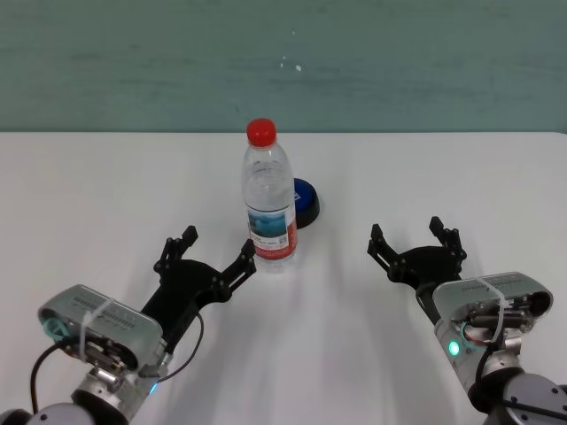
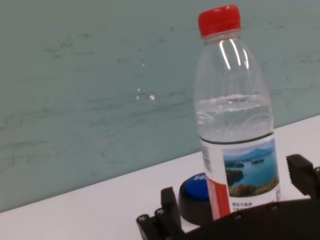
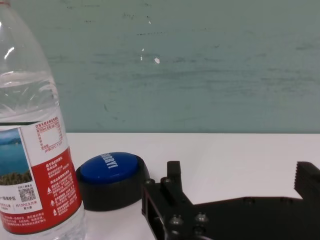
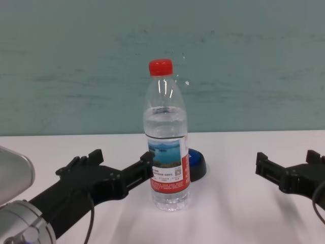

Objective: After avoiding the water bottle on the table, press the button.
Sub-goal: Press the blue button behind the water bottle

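Observation:
The water bottle (image 1: 268, 199) stands upright mid-table, clear with a red cap and a lake label. The blue button (image 1: 305, 202) sits right behind it, to its right, partly hidden by it. My left gripper (image 1: 219, 248) is open and empty, low over the table (image 1: 89, 195) in front-left of the bottle; its inner fingertip (image 1: 248, 258) is close beside the bottle's lower part. My right gripper (image 1: 409, 235) is open and empty, to the right of the bottle and nearer than the button. The right wrist view shows the button (image 3: 112, 172) beside the bottle (image 3: 35, 150).
A teal wall (image 1: 425, 62) rises behind the table's far edge. White tabletop stretches to the left and right of the bottle. The left wrist view shows the button (image 2: 196, 192) behind the bottle (image 2: 237, 125).

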You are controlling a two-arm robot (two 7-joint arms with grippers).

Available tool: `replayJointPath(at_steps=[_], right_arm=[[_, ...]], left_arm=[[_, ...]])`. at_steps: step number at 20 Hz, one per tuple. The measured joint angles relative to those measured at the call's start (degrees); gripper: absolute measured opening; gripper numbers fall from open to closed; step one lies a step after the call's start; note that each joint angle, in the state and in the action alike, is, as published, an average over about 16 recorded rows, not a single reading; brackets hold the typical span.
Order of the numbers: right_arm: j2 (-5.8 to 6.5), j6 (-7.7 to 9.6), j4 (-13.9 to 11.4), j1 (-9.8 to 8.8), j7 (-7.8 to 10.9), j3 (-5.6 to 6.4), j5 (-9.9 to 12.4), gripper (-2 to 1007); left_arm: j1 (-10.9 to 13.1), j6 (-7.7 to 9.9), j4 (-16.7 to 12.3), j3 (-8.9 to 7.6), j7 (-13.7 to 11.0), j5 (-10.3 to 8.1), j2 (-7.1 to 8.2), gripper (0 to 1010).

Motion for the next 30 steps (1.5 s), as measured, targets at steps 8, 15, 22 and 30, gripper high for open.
replayJointPath(at_steps=[8,15,22,30], right_arm=[[0.00,0.00,0.0,0.00,0.00,0.00,0.0,1004],[0.00,0.00,0.0,0.00,0.00,0.00,0.0,1004],[0.00,0.00,0.0,0.00,0.00,0.00,0.0,1004],[0.00,0.00,0.0,0.00,0.00,0.00,0.0,1004]], left_arm=[[-0.2,0.00,0.2,0.18,-0.1,-0.04,0.02,1010],[-0.3,0.04,0.2,0.26,-0.1,-0.06,0.12,1010],[-0.3,0.18,0.0,0.28,-0.2,-0.09,0.26,1010],[0.5,0.33,-0.9,0.02,0.0,-0.20,0.46,1010]])
